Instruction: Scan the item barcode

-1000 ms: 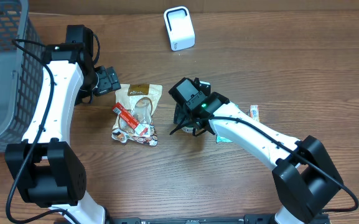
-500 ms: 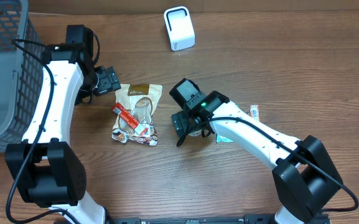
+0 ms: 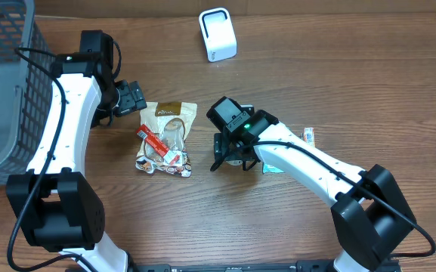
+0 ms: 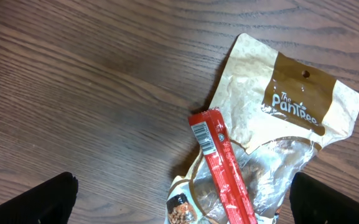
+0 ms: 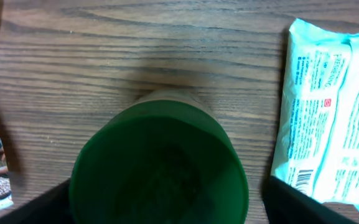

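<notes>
A round dark green container (image 5: 160, 163) stands upright on the wooden table, seen from above in the right wrist view. My right gripper (image 5: 167, 211) (image 3: 229, 155) hangs over it, open. One finger sits at each side of it, and a gap shows at the right finger (image 5: 316, 204). The white scanner (image 3: 218, 35) stands at the back of the table. My left gripper (image 4: 180, 205) (image 3: 133, 98) is open above a tan snack bag (image 4: 272, 124) (image 3: 168, 134) with a red stick pack (image 4: 223, 165) lying on it. It holds nothing.
A pale blue packet (image 5: 328, 118) (image 3: 274, 165) with a barcode lies just right of the green container. A small sachet (image 3: 308, 137) lies further right. A grey wire basket (image 3: 2, 91) fills the far left edge.
My right gripper's fingers have spread wider around the green container and shifted slightly. The left arm has not moved.
</notes>
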`<state>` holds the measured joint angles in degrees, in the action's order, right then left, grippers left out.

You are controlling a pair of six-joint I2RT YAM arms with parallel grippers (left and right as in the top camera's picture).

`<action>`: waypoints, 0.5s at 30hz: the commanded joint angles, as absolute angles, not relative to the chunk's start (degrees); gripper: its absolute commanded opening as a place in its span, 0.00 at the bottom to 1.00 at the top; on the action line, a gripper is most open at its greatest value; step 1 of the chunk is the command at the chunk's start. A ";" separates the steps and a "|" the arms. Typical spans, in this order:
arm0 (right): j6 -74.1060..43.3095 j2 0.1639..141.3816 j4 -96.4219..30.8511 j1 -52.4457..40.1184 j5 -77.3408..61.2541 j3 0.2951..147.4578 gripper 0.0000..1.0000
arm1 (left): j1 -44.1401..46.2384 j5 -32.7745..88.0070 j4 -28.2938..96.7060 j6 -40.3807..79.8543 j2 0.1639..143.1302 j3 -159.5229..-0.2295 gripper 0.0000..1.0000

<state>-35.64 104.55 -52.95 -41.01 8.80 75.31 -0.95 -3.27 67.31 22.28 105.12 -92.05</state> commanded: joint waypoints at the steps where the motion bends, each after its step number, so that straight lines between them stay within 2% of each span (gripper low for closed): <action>1: -37.56 104.86 -52.71 -41.19 8.97 77.12 0.82 | -0.93 -3.57 67.22 21.41 104.77 -93.01 1.00; 5: -32.47 104.86 -52.62 -41.19 8.97 77.12 0.73 | -0.93 -3.57 67.22 21.41 104.77 -92.99 1.00; 15: -20.91 104.86 -53.04 -41.17 9.04 77.12 0.74 | -0.93 -3.55 67.22 21.41 104.77 -92.99 1.00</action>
